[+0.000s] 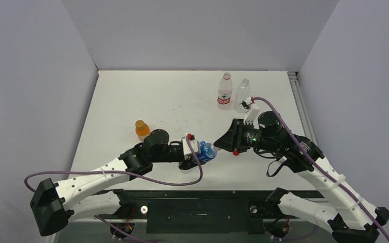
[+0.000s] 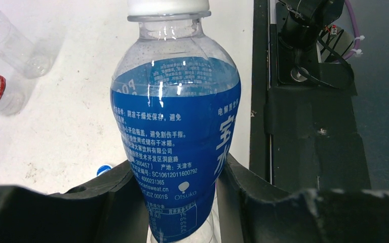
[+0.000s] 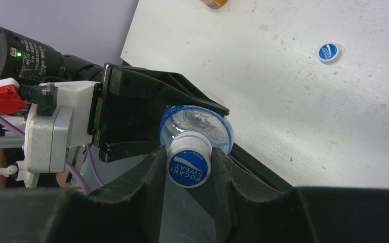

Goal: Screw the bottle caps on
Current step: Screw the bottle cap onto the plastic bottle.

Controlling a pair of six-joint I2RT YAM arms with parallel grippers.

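Note:
A clear bottle with a blue label lies tilted above the table's front half, and my left gripper is shut on its lower body. Its neck carries a blue-and-white bottle cap. My right gripper is shut on that cap, one finger on each side. From above, the two grippers meet end to end over the bottle. Another blue-and-white cap lies loose on the table, also seen beside the left finger.
An orange bottle stands behind the left arm. A red-labelled bottle and a clear bottle stand at the back right. The table's dark front rail runs along its near edge.

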